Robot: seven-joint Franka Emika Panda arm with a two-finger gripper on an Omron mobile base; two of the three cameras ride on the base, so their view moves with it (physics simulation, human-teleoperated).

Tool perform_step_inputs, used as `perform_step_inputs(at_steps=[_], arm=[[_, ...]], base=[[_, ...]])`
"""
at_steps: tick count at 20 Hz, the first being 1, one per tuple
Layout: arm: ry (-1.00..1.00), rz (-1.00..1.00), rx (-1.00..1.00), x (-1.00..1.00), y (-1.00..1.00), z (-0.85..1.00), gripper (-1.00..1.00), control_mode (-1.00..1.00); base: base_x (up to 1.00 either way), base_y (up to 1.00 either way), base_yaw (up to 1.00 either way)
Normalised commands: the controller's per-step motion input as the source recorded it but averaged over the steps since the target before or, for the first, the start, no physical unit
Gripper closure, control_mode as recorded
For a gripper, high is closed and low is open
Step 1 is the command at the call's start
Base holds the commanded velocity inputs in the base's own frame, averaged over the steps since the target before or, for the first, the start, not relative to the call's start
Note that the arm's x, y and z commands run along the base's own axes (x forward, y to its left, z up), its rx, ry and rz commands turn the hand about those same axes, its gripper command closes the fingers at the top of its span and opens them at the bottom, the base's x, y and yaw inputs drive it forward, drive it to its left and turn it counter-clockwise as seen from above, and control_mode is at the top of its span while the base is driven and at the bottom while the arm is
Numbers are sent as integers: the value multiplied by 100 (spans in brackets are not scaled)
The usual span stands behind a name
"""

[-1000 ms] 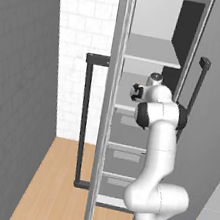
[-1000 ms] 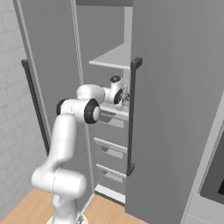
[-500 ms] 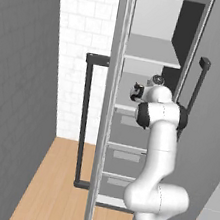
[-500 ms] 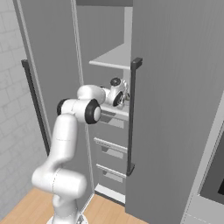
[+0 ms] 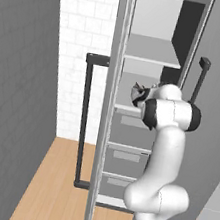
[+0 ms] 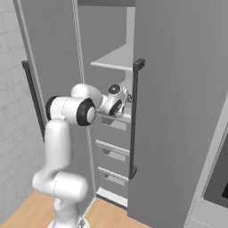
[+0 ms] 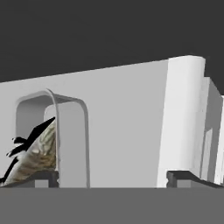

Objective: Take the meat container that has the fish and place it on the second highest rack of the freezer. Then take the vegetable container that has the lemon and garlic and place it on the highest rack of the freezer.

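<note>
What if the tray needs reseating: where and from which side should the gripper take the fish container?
Probably grip the fish container by its thin near wall, coming straight in through the open front of the freezer; the open gripper faces it, with the fish inside.

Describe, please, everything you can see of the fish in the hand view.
The fish is small, mottled brown-grey with a paler underside, and has dark pointed fins or a tail at its upper end and left side. It lies tilted, rising toward the right, inside a grey container with rounded corners, seen through the open top. Its lower part is hidden at the bottom. The container sits against a light-grey freezer surface.
</note>
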Motion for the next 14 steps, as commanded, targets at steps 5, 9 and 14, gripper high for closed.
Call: perform_step_inputs(at_steps=[5, 9, 14], arm=[[-11, 0, 0, -84, 17, 76, -100, -100], [-22, 0, -1, -46, 26, 100, -100, -100], [0, 0, -2, -93, 9, 76, -100, -100]], base=[[0, 0, 0], [0, 0, 0], [0, 0, 0]])
